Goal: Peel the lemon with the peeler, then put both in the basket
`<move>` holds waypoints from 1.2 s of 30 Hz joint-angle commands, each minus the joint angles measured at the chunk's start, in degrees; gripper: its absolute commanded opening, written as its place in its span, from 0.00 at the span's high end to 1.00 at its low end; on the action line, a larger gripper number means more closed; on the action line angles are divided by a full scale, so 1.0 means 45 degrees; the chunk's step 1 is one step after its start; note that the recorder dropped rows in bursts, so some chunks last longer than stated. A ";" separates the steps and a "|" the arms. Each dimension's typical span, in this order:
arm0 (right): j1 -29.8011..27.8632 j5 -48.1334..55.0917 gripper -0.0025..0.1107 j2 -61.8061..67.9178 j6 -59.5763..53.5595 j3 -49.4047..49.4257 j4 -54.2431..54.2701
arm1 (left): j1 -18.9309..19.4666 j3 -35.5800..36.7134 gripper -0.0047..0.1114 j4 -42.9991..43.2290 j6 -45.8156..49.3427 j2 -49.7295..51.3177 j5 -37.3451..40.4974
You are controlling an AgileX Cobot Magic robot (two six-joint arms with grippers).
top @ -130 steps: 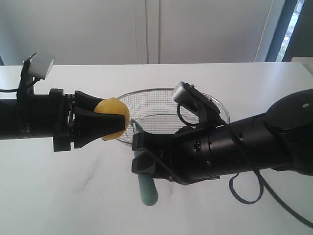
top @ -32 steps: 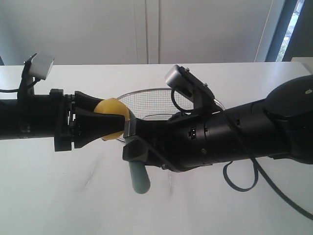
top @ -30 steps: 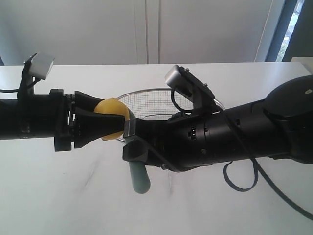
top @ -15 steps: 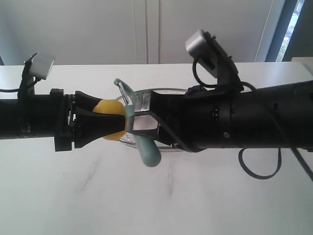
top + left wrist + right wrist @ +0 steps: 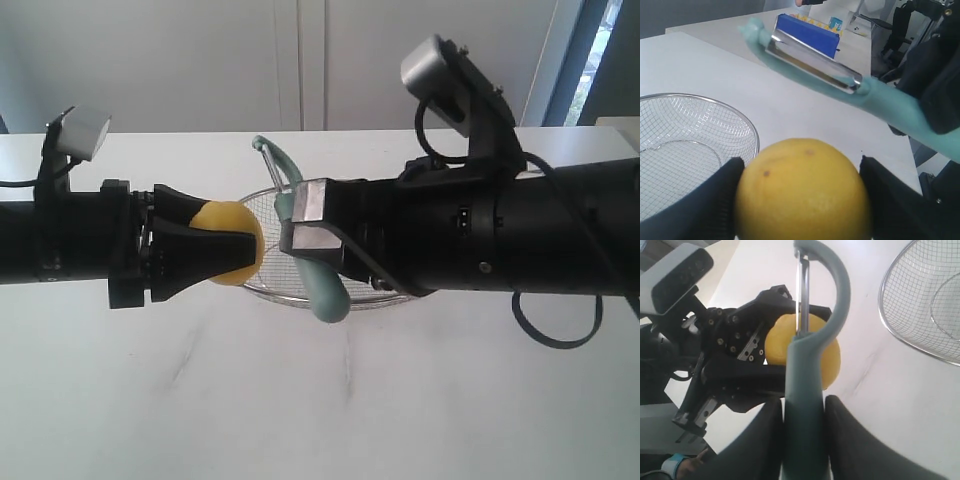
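My left gripper [image 5: 218, 256] is shut on the yellow lemon [image 5: 228, 255], held above the white table; in the left wrist view the lemon [image 5: 802, 192] fills the space between both black fingers. The right gripper [image 5: 305, 240] is shut on the teal-green peeler [image 5: 318, 280] by its handle. The peeler's looped head and metal blade [image 5: 272, 160] stand above and just right of the lemon, apart from it. In the right wrist view the peeler [image 5: 807, 385] crosses in front of the lemon [image 5: 830, 357]. The wire-mesh basket [image 5: 262, 207] sits behind both grippers, mostly hidden by the right arm.
The white table [image 5: 200, 400] stretches under both arms. A blue box [image 5: 807, 37] lies on the table far behind the peeler in the left wrist view. The basket's rim [image 5: 885, 315] is beside the peeler head in the right wrist view.
The right gripper has risen with the peeler, swinging its head from beside the lemon to above it. The left gripper and lemon have stayed still.
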 commanded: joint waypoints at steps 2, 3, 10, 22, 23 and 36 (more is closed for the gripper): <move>-0.0001 -0.0163 0.98 -0.0404 0.0065 -0.0035 -0.0079 | -0.0019 -0.0021 0.96 -0.0316 0.2062 -0.0040 0.0415; -0.0001 -0.0163 0.98 -0.0498 0.0065 -0.0035 -0.0079 | -0.0019 -0.0021 0.96 -0.0316 0.2062 -0.0040 0.0415; -0.0001 0.0129 0.98 -0.1865 0.0065 -0.0035 -0.0415 | -0.0019 -0.0021 0.96 -0.0316 0.2062 -0.0040 0.0398; -0.0922 0.1031 0.98 -0.2387 0.8265 -0.0011 -1.0153 | -0.0019 -0.0021 0.96 -0.0316 0.2062 -0.0040 0.0460; -0.1047 0.1233 0.98 -0.2323 0.8708 -0.0011 -1.0705 | -0.0019 -0.0021 0.96 -0.0316 0.2062 -0.0040 0.0460; -0.1588 0.0739 0.98 -0.0281 0.8299 0.1042 -0.9186 | -0.0019 -0.0021 0.96 -0.0316 0.2062 -0.0040 0.0486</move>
